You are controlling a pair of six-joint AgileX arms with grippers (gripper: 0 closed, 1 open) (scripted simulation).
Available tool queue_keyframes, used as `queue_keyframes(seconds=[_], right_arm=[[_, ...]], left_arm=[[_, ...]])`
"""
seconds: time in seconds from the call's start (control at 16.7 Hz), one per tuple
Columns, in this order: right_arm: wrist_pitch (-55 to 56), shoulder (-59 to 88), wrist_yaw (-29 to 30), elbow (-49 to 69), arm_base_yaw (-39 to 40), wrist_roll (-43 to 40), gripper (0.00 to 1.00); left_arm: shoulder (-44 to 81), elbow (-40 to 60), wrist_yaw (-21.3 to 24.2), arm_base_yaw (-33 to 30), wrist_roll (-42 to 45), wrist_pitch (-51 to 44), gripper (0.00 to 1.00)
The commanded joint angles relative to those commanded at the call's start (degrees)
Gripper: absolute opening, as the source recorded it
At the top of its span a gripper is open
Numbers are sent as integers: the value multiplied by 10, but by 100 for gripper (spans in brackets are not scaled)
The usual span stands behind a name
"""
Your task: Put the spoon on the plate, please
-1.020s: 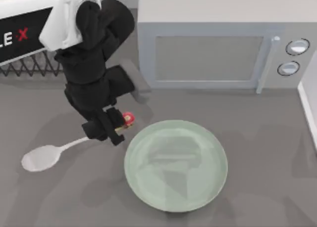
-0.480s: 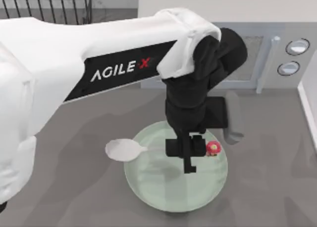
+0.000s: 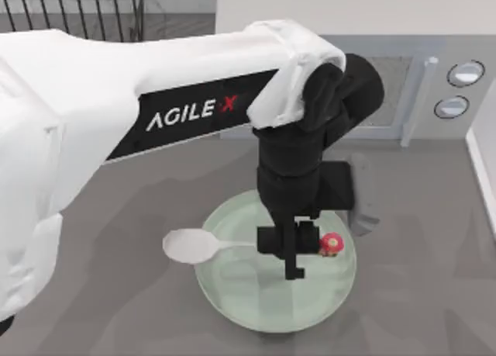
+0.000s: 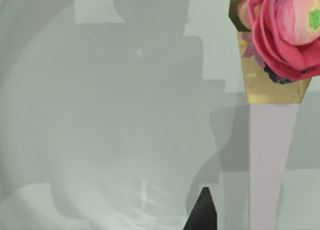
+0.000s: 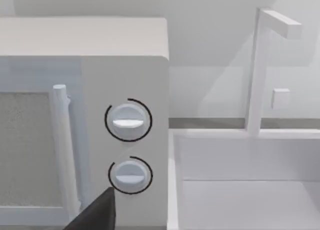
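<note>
White spoon (image 3: pixel 190 246), pink knob; pale-green plate (image 3: pixel 232 294)

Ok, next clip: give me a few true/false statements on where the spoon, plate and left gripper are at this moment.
1. The left gripper holds the spoon by its handle. True.
2. The spoon's bowl lies at the plate's centre. False: the bowl pokes out past the plate's left rim.
3. The red knob is over the plate. True.
4. The microwave door stands open. False: it is closed.
5. The gripper is over bare table left of the plate. False: it is over the plate.
</note>
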Motion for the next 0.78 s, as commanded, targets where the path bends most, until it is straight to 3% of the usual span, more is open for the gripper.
queue_keyframes(seconds=[0.48, 0.78], right_arm=[[0, 0, 0, 0, 0, 0, 100], [0, 0, 0, 0, 0, 0, 100]], left_arm=[[16, -32, 56, -5, 8, -23, 0], [15, -44, 63, -4, 10, -7, 0]])
